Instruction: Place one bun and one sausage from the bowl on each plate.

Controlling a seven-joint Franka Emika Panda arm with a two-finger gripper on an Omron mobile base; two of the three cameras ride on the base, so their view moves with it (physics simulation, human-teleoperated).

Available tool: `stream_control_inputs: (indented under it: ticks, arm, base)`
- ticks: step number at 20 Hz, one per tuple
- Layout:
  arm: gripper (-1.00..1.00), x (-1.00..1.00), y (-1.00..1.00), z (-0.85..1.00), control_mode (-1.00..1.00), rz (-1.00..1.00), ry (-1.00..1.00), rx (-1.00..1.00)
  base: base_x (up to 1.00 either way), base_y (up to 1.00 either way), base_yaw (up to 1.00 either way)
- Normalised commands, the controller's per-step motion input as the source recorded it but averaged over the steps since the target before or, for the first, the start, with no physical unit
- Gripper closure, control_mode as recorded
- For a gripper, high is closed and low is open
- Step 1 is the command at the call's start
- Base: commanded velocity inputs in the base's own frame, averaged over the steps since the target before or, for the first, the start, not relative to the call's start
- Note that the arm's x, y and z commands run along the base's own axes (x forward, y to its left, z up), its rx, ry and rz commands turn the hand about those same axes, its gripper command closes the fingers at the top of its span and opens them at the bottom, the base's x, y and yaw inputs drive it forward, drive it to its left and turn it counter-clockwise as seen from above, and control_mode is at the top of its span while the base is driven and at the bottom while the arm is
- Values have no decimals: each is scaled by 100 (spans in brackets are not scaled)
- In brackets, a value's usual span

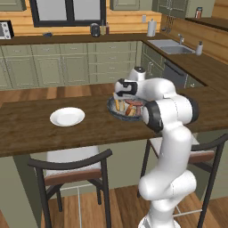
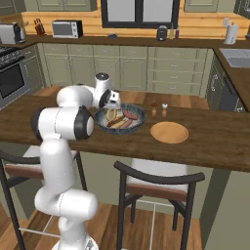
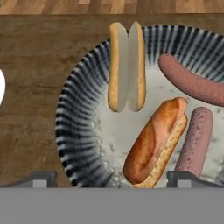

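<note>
Because your end effector [image 3: 112,179] hangs spread wide and empty just above the bowl [image 3: 76,113], the danger lies in what sits between and beside its tips. Directly ahead of the tips lies a browned bun [image 3: 153,142], slanted across the line between them, so if you drop straight down without turning the wrist you may pinch it end to end or lever it out of the bowl. Touching that bun on its far side, close to one tip, is a sausage [image 3: 195,140]; a careless descent could put that tip on the sausage, or close on both at once. A second sausage [image 3: 190,81] rests further out along the rim, and a split bun [image 3: 127,65] lies beyond the first, cut side up, well ahead of the tips. Both plates look empty, so nothing is delivered yet: the white plate [image 1: 67,116] sits well off to one side of the end effector on the table [image 1: 26,129], the orange-tan plate [image 2: 169,132] off to the other side, near two small shakers [image 2: 159,110]. Carrying toward the orange-tan plate, you risk clipping those shakers.
</note>
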Motion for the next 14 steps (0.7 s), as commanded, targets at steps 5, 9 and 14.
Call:
stream_control_inputs:
  ticks: [5,9,14]
  arm:
    - [-100,53,1,-16,-100,0,0,0]
    - [-100,46,0,-42,-100,0,0,0]
    - [-100,56,0,-50,-100,0,0,0]
  base:
    - [0,0,0]
    - [0,0,0]
    - [0,0,0]
